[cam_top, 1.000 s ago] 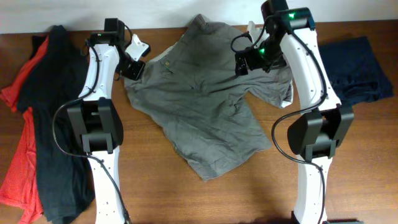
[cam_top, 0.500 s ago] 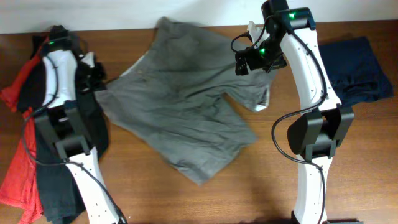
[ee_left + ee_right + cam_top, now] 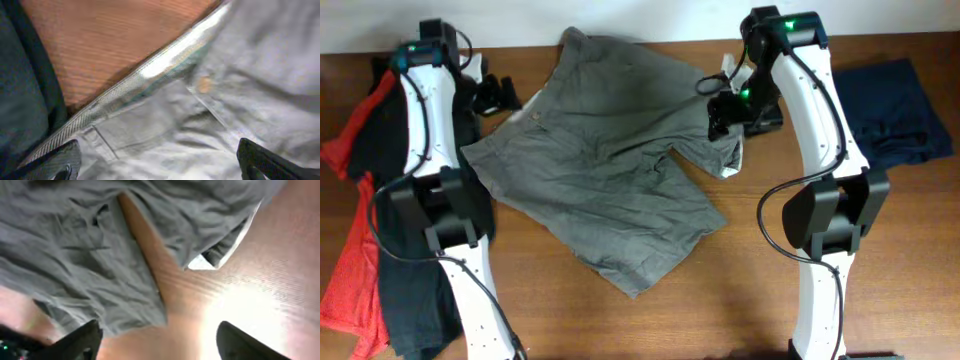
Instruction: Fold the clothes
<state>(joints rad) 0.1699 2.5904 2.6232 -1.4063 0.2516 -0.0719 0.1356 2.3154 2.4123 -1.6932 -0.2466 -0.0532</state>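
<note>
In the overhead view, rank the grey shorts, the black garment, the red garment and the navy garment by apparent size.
1. grey shorts, spread out, clearly largest.
2. black garment, a long strip partly behind the left arm.
3. red garment and navy garment: visible areas look alike. The red one is partly under the black one, so I won't rank them.

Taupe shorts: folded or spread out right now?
Spread out. The shorts lie open across the table, both legs apart; only one leg's hem is curled over, showing its pale inside.
</note>
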